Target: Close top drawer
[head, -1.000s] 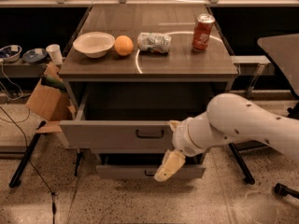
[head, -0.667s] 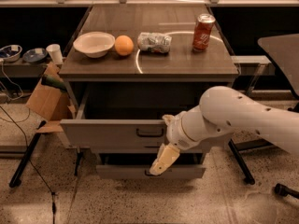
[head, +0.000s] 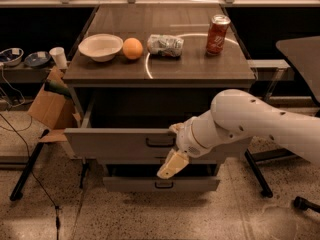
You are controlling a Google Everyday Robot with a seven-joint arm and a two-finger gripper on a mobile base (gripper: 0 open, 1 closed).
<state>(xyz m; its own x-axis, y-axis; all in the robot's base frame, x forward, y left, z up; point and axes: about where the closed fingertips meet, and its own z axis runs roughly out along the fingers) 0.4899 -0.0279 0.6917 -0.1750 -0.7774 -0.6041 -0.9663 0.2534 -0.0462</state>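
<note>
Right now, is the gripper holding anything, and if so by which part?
Nothing appears held. The gripper hangs at the front panel of the top drawer, just right of its handle, not around it.

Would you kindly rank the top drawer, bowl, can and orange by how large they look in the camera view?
1. top drawer
2. bowl
3. can
4. orange, clearly smaller-looking than the can

The pincer sits at the drawer front's lower edge, near its middle.

One tool (head: 172, 165) before one open top drawer (head: 115, 143); one bowl (head: 100, 46), one orange (head: 132, 48), one can (head: 218, 34).
</note>
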